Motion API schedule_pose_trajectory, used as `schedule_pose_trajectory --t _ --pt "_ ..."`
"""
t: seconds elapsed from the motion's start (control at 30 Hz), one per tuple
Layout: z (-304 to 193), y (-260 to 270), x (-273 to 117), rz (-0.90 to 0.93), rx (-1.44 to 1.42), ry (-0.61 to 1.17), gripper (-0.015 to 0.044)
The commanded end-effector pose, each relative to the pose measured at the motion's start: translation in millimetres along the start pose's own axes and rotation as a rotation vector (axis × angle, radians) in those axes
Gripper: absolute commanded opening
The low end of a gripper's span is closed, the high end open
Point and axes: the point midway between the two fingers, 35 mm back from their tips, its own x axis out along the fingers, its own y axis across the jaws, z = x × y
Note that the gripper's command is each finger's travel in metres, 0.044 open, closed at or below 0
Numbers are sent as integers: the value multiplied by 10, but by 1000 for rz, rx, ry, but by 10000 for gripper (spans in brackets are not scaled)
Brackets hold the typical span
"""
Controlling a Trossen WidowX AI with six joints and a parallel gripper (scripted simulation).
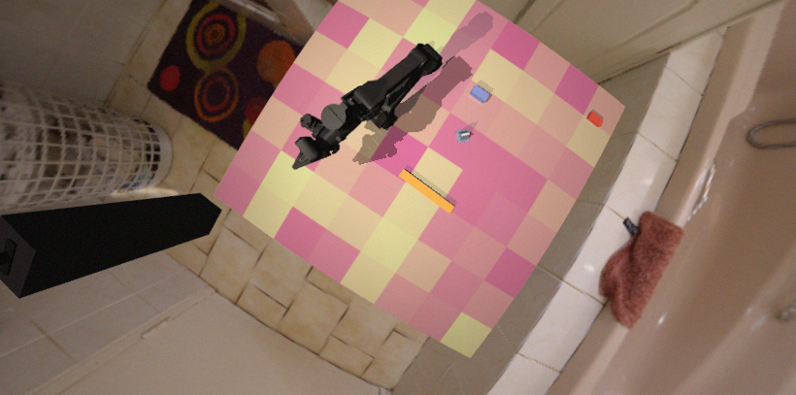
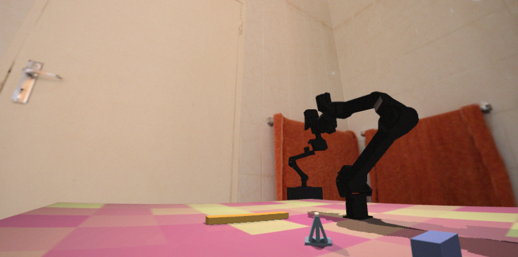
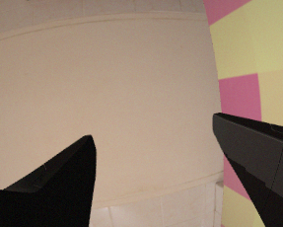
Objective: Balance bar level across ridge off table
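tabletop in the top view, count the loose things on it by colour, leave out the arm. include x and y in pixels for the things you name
orange: 1, the bar [image 1: 426,190] [image 2: 247,218]
blue: 1, the block [image 1: 480,93] [image 2: 434,245]
red: 1, the small block [image 1: 594,118]
grey-blue: 1, the ridge stand [image 1: 462,136] [image 2: 318,241]
total: 4
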Motion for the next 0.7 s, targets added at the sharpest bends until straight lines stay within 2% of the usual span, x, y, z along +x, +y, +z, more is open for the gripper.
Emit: schedule_pose_trajectory --t 0.0,0.67 --pt "-134 -6 48 -33 -81 57 315" --pt "-1059 -398 217 -217 -636 452 315"
